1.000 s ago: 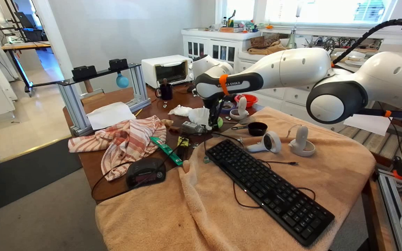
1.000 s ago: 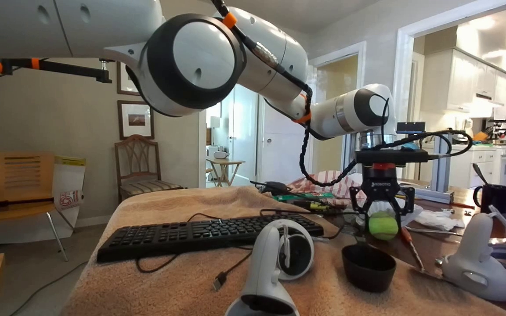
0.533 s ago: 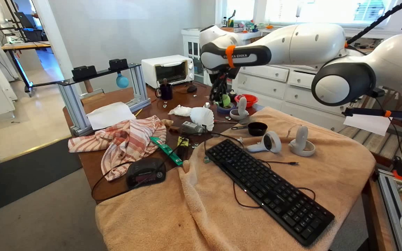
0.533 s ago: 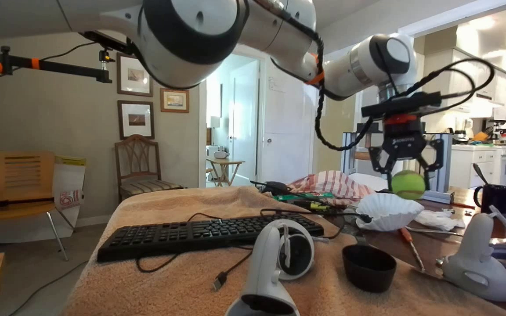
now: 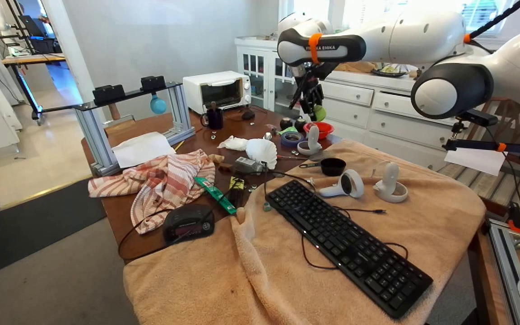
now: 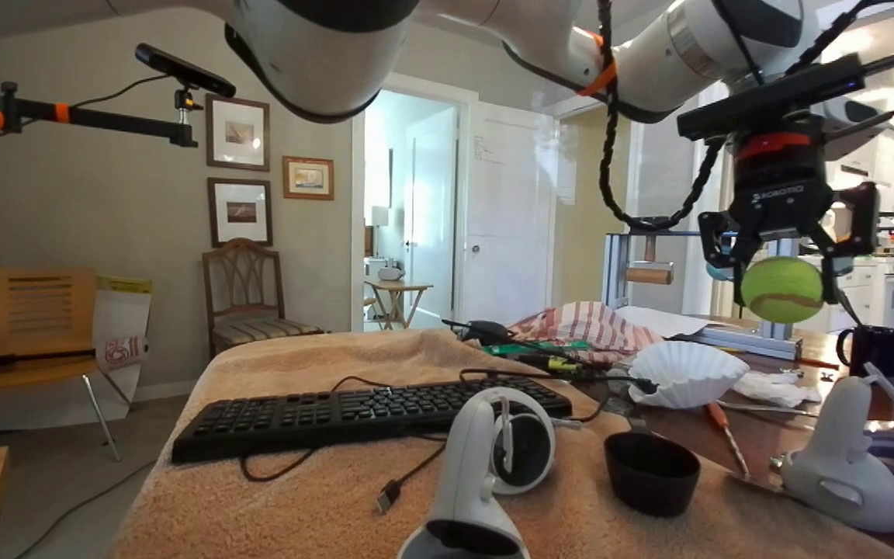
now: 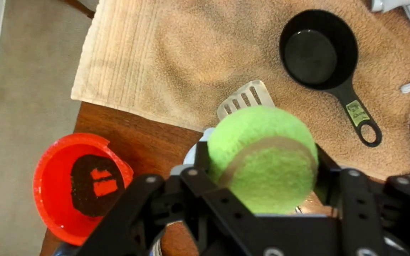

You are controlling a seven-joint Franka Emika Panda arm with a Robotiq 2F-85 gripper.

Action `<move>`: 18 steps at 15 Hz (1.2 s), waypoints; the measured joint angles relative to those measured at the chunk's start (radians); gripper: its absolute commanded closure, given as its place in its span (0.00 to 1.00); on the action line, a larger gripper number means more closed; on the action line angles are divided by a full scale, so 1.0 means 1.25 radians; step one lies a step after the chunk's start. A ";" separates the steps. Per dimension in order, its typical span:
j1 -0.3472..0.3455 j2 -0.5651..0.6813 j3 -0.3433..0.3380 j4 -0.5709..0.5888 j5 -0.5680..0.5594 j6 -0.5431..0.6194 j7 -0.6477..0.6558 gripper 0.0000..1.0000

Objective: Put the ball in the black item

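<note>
In an exterior view, the gripper (image 6: 785, 291) is clamped on both sides of the tennis ball (image 6: 782, 289), held clear of the table (image 6: 777, 425). The black cup (image 6: 651, 481) stands upright on the towel (image 6: 276, 512), apart from the ball. In an exterior view, the ball appears just above the red bowl (image 5: 321, 132); the gap cannot be judged. The keyboard (image 5: 350, 248) lies near the cup. In the wrist view, the ball partly hides a slotted spatula (image 7: 262, 94).

In an exterior view, a tan towel (image 5: 188, 280) covers the near edge of the brown counter (image 5: 236, 127); a striped cloth (image 5: 174, 175) lies along its left edge.
</note>
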 measured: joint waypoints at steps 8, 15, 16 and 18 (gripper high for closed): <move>-0.055 -0.001 0.090 0.005 0.116 0.203 -0.005 0.33; -0.056 -0.001 0.090 0.003 0.117 0.212 -0.007 0.58; -0.056 -0.001 0.090 0.003 0.117 0.212 -0.007 0.58; -0.058 -0.001 0.089 0.003 0.117 0.221 -0.007 0.58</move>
